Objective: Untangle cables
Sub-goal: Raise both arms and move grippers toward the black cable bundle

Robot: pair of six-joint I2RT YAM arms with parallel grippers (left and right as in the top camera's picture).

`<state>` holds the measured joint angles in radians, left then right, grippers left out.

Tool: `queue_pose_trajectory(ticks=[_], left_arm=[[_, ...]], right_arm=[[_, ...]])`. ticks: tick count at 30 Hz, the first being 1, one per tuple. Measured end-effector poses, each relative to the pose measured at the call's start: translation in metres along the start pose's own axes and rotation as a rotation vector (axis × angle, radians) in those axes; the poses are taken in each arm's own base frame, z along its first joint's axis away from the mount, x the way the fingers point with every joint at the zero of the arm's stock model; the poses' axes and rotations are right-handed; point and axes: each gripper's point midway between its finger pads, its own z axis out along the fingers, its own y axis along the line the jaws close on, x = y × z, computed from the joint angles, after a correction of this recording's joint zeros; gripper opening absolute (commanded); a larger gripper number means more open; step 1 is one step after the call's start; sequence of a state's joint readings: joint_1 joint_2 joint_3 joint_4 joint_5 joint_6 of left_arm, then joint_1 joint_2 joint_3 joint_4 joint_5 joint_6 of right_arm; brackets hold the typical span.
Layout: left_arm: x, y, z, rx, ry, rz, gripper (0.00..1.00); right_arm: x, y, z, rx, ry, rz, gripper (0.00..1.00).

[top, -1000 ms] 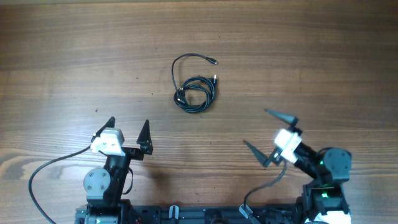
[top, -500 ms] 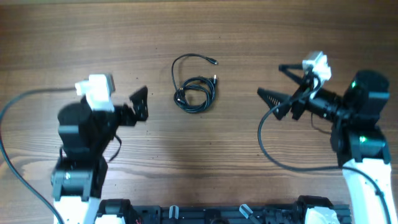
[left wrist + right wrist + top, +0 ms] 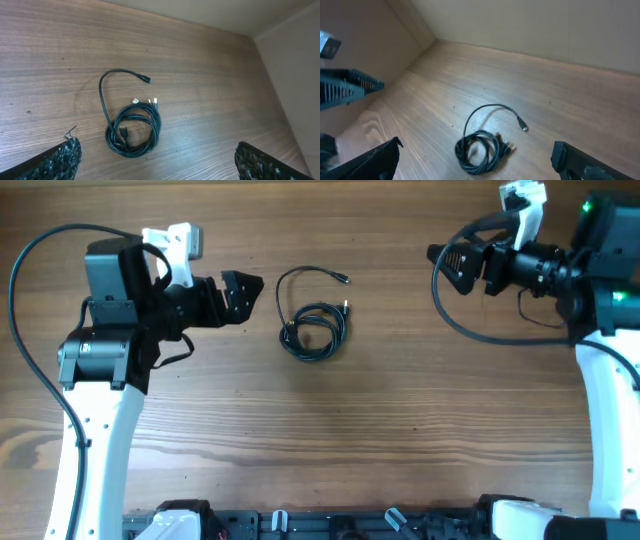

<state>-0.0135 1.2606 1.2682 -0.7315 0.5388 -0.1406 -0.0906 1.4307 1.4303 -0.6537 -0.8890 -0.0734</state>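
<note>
Black cables point(image 3: 312, 330): coiled on wooden surface point(image 3: 400, 430), upper centre of overhead frame, one plug end arcing upward.
Left tool point(image 3: 243, 290): spread, empty, left of cables, apart.
Right tool point(image 3: 445, 265): spread, empty, upper right.

— What's your table point(image 3: 400, 430) made of?
— Wood: brown, grained, smooth, with a soft satin sheen.
— The cables point(image 3: 312, 330)?
— Black jackets, rubbery-looking, faintly glossy. The plug tips point(image 3: 150, 101) at the coil's edge glint like metal.
— And your own parts?
— My left pads point(image 3: 67, 157) are black, rough, knobbly. My arm shells point(image 3: 100, 420) are smooth white plastic.
</note>
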Motion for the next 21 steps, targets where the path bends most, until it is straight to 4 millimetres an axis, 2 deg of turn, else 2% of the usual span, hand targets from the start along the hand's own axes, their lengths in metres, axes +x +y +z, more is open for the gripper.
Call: queue_pose_trajectory(ticks=[3,5,6,7,8,9,10,11,12,14,15,17,18,21], left_arm=[[0.001,-0.001,0.001,0.010,0.006,-0.003,1.00],[0.003,0.002,0.006,0.009,0.024,-0.013,1.00],[0.004,0.005,0.010,0.006,0.036,-0.021,1.00],[0.007,0.008,0.015,0.002,0.054,-0.039,1.00],[0.008,0.010,0.018,0.000,0.061,-0.049,1.00],[0.009,0.011,0.019,-0.002,0.066,-0.056,0.99],[0.009,0.011,0.019,-0.002,0.067,-0.059,0.92],[0.009,0.012,0.019,-0.004,0.067,-0.062,0.83],[0.012,0.013,0.019,-0.009,0.079,-0.074,0.77],[0.023,0.016,0.020,-0.020,0.125,-0.103,0.72],[0.032,0.020,0.022,-0.041,0.165,-0.142,0.71],[0.042,0.028,0.031,-0.088,0.207,-0.202,0.67],[0.051,0.031,0.041,-0.119,0.237,-0.240,0.64],[0.091,0.036,0.072,-0.230,0.350,-0.365,0.52]], right_arm=[[0.005,-0.013,0.019,0.060,0.033,0.072,1.00],[-0.002,-0.008,0.030,0.127,0.055,0.066,1.00],[-0.015,-0.002,0.032,0.169,0.065,0.056,1.00],[-0.045,0.006,0.030,0.210,0.021,0.010,1.00],[-0.065,0.010,0.021,0.244,-0.001,-0.006,1.00],[-0.100,0.015,0.011,0.272,-0.066,-0.048,1.00],[-0.122,0.017,0.006,0.289,-0.109,-0.072,1.00],[-0.133,0.016,0.006,0.295,-0.129,-0.083,1.00],[-0.128,0.010,0.013,0.296,-0.100,-0.063,1.00],[-0.093,-0.009,0.031,0.301,0.034,0.030,1.00],[-0.069,-0.024,0.046,0.307,0.121,0.088,1.00],[-0.033,-0.040,0.060,0.316,0.245,0.171,0.98],[-0.023,-0.045,0.064,0.320,0.280,0.194,0.98],[-0.017,-0.051,0.065,0.342,0.300,0.204,0.98]])
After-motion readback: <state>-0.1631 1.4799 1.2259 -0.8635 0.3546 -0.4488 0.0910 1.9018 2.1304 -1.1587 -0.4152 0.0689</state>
